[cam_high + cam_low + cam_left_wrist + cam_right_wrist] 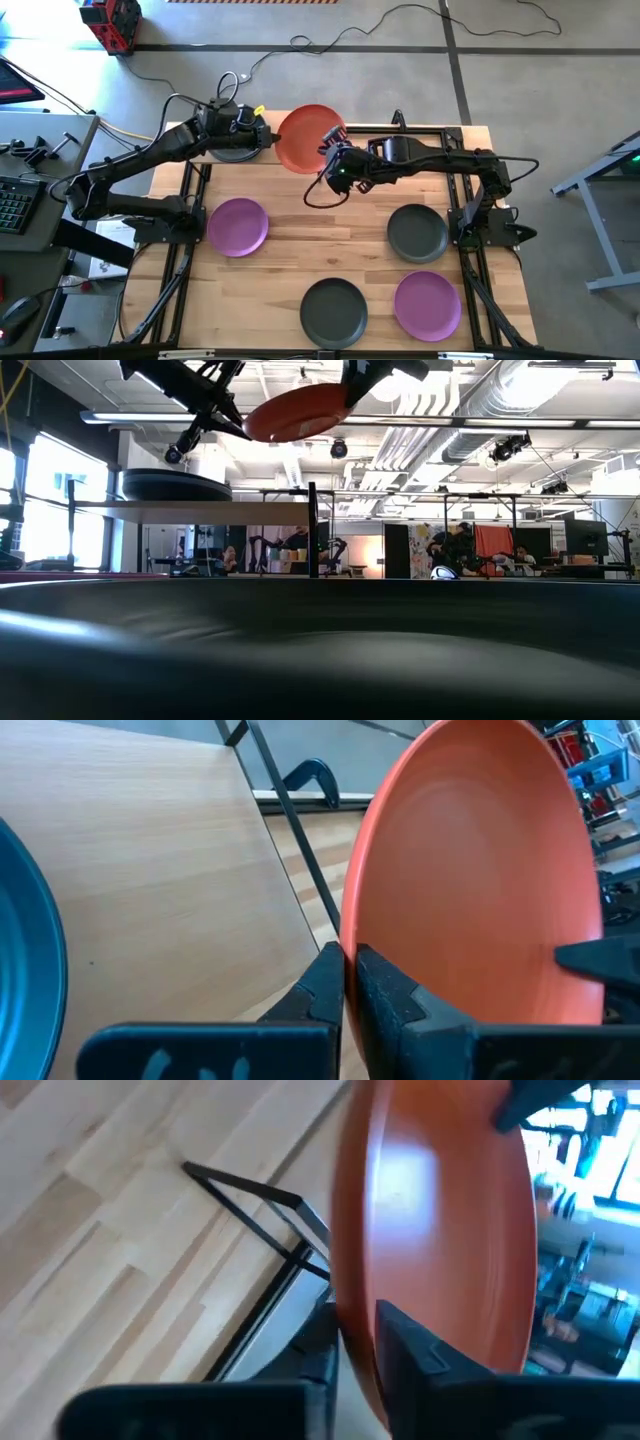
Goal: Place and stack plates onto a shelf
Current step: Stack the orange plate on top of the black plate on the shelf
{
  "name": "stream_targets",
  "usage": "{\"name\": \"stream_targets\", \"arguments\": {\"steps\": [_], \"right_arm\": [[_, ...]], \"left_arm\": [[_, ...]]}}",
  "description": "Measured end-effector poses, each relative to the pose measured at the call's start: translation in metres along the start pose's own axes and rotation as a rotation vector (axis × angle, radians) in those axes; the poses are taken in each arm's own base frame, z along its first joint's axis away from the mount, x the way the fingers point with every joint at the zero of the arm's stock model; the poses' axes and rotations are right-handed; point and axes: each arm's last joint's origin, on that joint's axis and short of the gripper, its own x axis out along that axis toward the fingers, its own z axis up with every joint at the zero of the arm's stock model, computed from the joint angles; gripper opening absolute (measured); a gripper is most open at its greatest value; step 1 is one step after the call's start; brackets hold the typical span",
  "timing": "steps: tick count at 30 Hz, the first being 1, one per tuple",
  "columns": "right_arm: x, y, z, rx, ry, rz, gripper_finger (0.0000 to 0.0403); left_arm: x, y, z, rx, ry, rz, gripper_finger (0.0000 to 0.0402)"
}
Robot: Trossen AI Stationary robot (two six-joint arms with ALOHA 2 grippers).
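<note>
An orange plate [308,140] hangs in the air over the table's far edge, between my two grippers. My left gripper [270,136] is shut on its left rim. At the right rim, my right gripper [330,142] has one finger on either side of the rim [352,1320], a little apart. The shelf [200,510] stands at the far left under my left arm. Its light-wood panel [150,870] carries a dark grey plate [175,485]. My left gripper pinches the orange plate's rim [352,945] between its two fingers, on the side toward the table's left. The fingers come from the left, slanting down. The plate is lifted clear and nearly level, its hollow side up. My right gripper: I cannot tell whether its fingers [420,1355] touch the rim.
On the tabletop lie a purple plate [238,225] at the left, a dark grey plate [417,232] at the right, and another dark grey plate [334,310] and a purple plate [428,304] near the front edge. Thin black shelf posts [290,840] stand beside the orange plate.
</note>
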Motion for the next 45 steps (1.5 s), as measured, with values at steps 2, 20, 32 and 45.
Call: {"name": "stream_targets", "arguments": {"steps": [2, 20, 32, 45], "right_arm": [[0.000, -0.001, 0.000, 0.045, 0.003, -0.009, 0.0057], [-0.002, -0.002, -0.004, 0.107, 0.140, -0.095, 0.0142], [0.004, -0.004, -0.008, 0.143, 0.083, -0.043, 0.0142], [0.011, -0.008, -0.017, 0.240, 0.042, 0.006, 0.0142]], "left_arm": [[0.000, 0.001, 0.000, 0.001, 0.001, 0.004, 0.0004], [-0.053, 0.011, -0.006, -0.054, -0.071, 0.143, 0.0002], [-0.103, 0.027, -0.021, -0.169, -0.245, 0.373, 0.0002], [-0.117, 0.051, -0.020, -0.247, -0.345, 0.647, 0.0002]]}}
